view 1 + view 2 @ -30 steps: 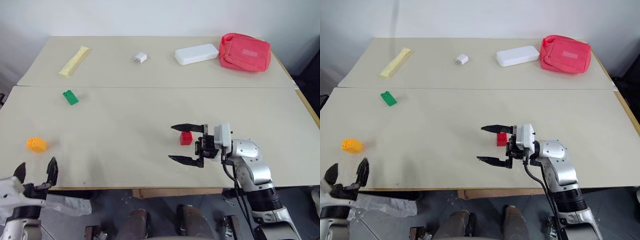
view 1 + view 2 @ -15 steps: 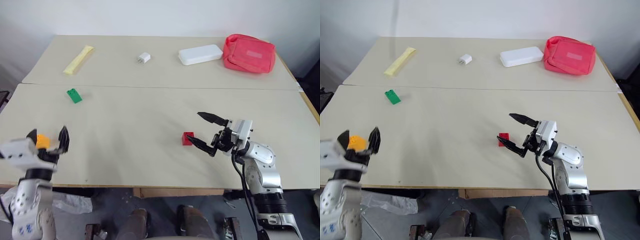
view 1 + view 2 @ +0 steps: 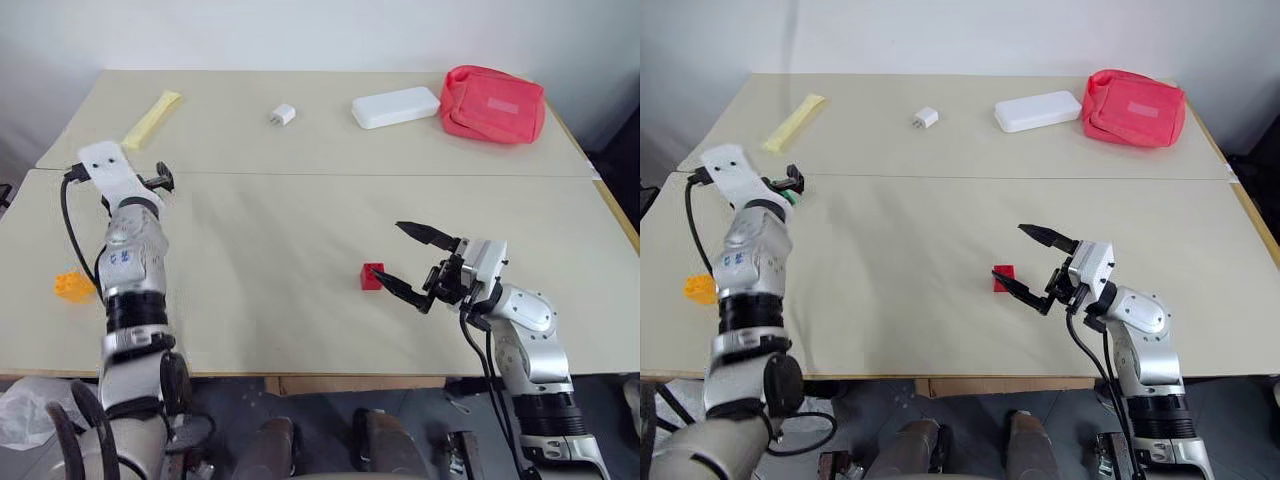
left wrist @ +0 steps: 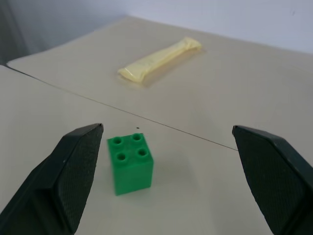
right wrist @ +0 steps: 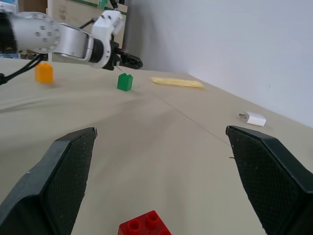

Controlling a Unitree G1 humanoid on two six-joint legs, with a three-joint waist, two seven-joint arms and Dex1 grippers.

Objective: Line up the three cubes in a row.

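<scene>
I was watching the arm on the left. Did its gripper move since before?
Yes. The left gripper went from the table's near edge, beside the orange-yellow cube, away toward the far side; it is now open at the green cube.

Both arms are built of rounded silver-grey metal segments joined by black ribbed collars. The left arm (image 3: 130, 270) carries small dark printed lettering on its forearm, and a thin black cable loops along its outer side to a white boxy wrist housing. The right arm (image 3: 525, 340) has the same white block at its wrist, with a black cable trailing beneath. Each gripper has two tapered black fingers (image 4: 73, 166) with finely textured inner faces.
</scene>
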